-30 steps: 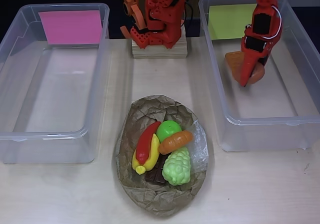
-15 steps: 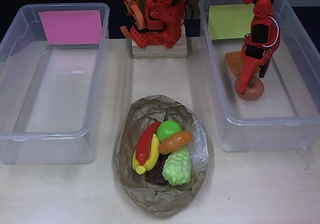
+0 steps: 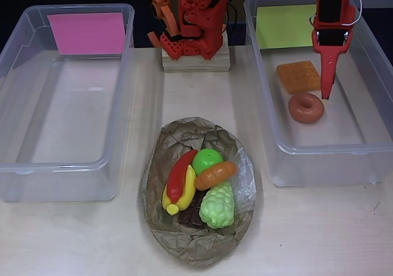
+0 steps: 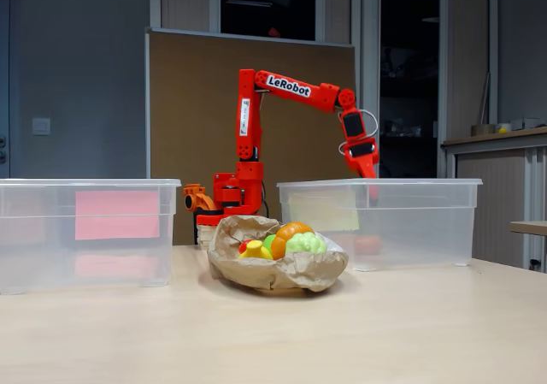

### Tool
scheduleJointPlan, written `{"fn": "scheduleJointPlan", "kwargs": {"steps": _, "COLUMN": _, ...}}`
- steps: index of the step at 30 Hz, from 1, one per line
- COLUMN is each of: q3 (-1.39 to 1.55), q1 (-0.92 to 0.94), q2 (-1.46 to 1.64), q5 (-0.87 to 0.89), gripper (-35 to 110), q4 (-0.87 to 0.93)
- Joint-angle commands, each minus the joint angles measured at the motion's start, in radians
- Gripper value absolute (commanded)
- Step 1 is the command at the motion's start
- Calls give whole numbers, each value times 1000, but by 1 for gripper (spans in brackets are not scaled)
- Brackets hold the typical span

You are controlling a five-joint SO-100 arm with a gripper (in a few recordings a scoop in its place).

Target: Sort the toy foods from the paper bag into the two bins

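The red arm reaches over the yellow-green-labelled bin (image 3: 368, 91), gripper (image 3: 327, 91) wide open and empty, tip down above the donut (image 3: 306, 107) and waffle (image 3: 298, 76); pale wooden table (image 4: 410, 333), dim office.

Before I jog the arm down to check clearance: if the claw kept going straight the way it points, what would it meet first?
Probably the brown donut on the floor of the yellow-green-labelled bin; the claw points down at its right edge. Depth is unclear, so it could slip just past onto the bare floor.
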Motion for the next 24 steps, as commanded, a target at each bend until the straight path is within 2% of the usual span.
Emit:
{"fn": "scheduleJointPlan", "kwargs": {"steps": 1, "q3": -101, "q1": 51, "q2": 124, "q5": -141, "gripper": 45, "q4": 117}}
{"fn": "scheduleJointPlan", "kwargs": {"steps": 5, "q3": -219, "q1": 138, "q2": 199, "q5": -388, "gripper": 42, "q4": 236}}
{"fn": "scheduleJointPlan", "kwargs": {"steps": 9, "q3": -295, "q1": 252, "q2": 284, "q5": -772, "gripper": 34, "q4": 282}}
{"fn": "scheduleJointPlan", "kwargs": {"steps": 12, "q3": -328, "q1": 371, "q2": 342, "q5": -1011, "gripper": 22, "q4": 298}}
{"fn": "scheduleJointPlan", "kwargs": {"steps": 14, "q3": -331, "q1": 460, "q2": 371, "q5": -1104, "gripper": 17, "q4": 316}}
{"fn": "scheduleJointPlan", "kwargs": {"steps": 18, "q3": -291, "q1": 661, "q2": 410, "q5": -1170, "gripper": 10, "q4": 382}}
{"fn": "scheduleJointPlan", "kwargs": {"steps": 24, "q3": -179, "q1": 894, "q2": 390, "q5": -1408, "gripper": 15, "q4": 367}}
